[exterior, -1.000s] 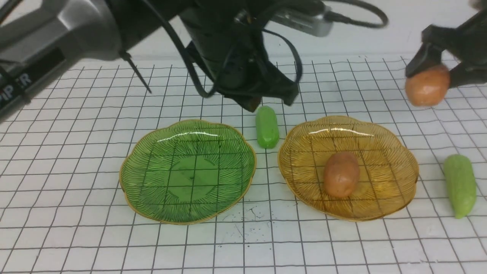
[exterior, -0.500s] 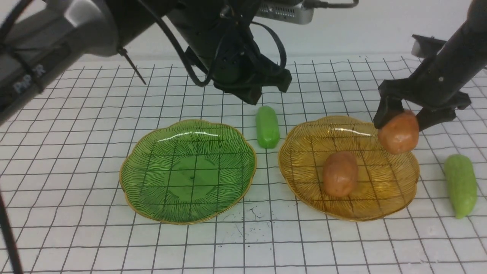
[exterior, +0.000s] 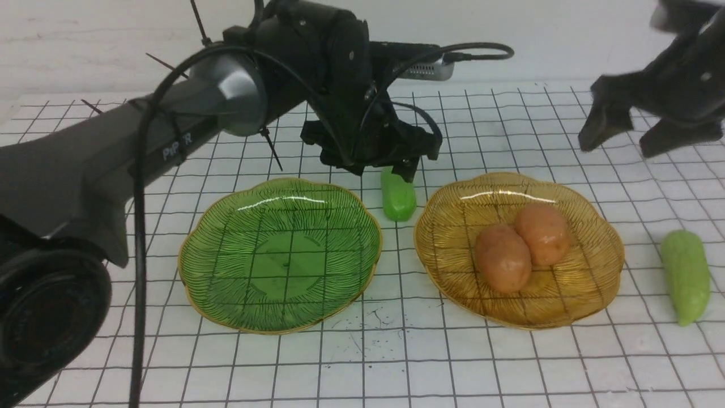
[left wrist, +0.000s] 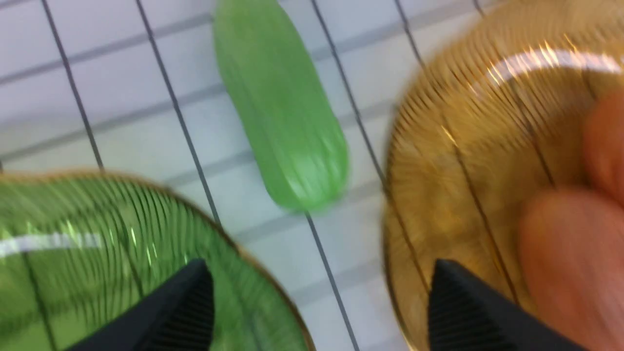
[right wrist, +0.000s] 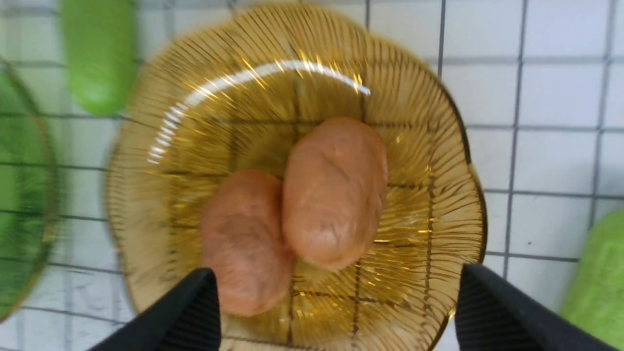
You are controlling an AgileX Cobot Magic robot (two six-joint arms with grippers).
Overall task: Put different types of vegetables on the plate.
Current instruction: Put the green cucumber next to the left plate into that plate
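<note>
Claws (left wrist: pixel 319 287) (right wrist: pixel 336 292) gape open above the gridded worktop (exterior: pixel 362 368), where two smooth, orange-brown ovals (exterior: pixel 503 258) (exterior: pixel 542 233) touch in a ribbed, scallop-rimmed amber plate (exterior: pixel 589 283), between a bright green, blunt-ended cucumber (exterior: pixel 398 198) and a paler, tapering gourd (exterior: pixel 685 276).

White tabletop (exterior: pixel 362 368) — thin dark grid lines — a plain pale wall (exterior: pixel 544 39) behind.

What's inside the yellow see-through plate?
Two orange-brown potatoes lie inside the amber plate, side by side and touching. The bits of plate right under them are covered, so I can't see those.
</note>
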